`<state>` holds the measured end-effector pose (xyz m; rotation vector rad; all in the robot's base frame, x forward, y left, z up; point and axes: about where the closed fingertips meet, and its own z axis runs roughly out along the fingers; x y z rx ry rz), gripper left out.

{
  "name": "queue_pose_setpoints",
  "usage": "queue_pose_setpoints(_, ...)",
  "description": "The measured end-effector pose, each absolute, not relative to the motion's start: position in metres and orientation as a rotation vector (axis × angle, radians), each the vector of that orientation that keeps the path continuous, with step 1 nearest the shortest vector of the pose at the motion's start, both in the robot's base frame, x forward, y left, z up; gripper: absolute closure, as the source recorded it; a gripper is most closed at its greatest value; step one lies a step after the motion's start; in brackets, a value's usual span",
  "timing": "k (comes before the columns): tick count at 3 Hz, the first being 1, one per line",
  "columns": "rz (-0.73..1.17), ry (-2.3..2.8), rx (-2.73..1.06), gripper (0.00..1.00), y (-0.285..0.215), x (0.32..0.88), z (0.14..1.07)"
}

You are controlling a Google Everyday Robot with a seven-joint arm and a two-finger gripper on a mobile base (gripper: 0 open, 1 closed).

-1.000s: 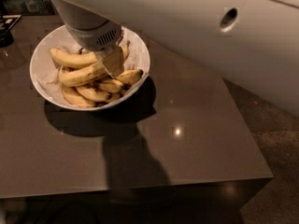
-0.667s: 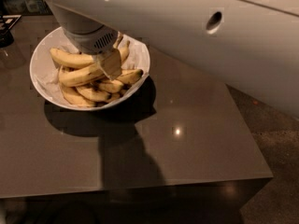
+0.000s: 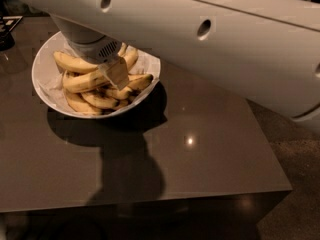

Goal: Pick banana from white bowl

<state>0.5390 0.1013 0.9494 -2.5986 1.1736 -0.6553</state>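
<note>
The white bowl [image 3: 39,84] stands at the back left of the table, lined with crumpled white paper and holding several yellow bananas. The banana [image 3: 84,82], long and thick, lies across the middle of the pile, with its right end hidden under the gripper. My gripper [image 3: 116,74] hangs from the grey wrist right over the bowl's centre, its tan tip down among the bananas and touching or nearly touching them. The big white arm crosses the whole top of the view and hides the bowl's far rim.
The bowl sits on a glossy dark brown table [image 3: 200,164], whose front and right edges drop to the floor [image 3: 300,194]. A dark object [image 3: 7,31] stands at the table's far left corner. The arm's shadow falls in front of the bowl.
The arm has swung left and lower across the view. The gripper has come down a little into the pile of bananas. The bowl and bananas have not moved.
</note>
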Motion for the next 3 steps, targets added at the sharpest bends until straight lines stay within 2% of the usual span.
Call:
queue_pose_setpoints(2,-0.661,1.183,-2.620,0.37,0.0896,0.5538,0.9372)
queue_pose_setpoints(3,-0.660,1.184,-2.620,0.50,0.0895,0.5539,0.9392)
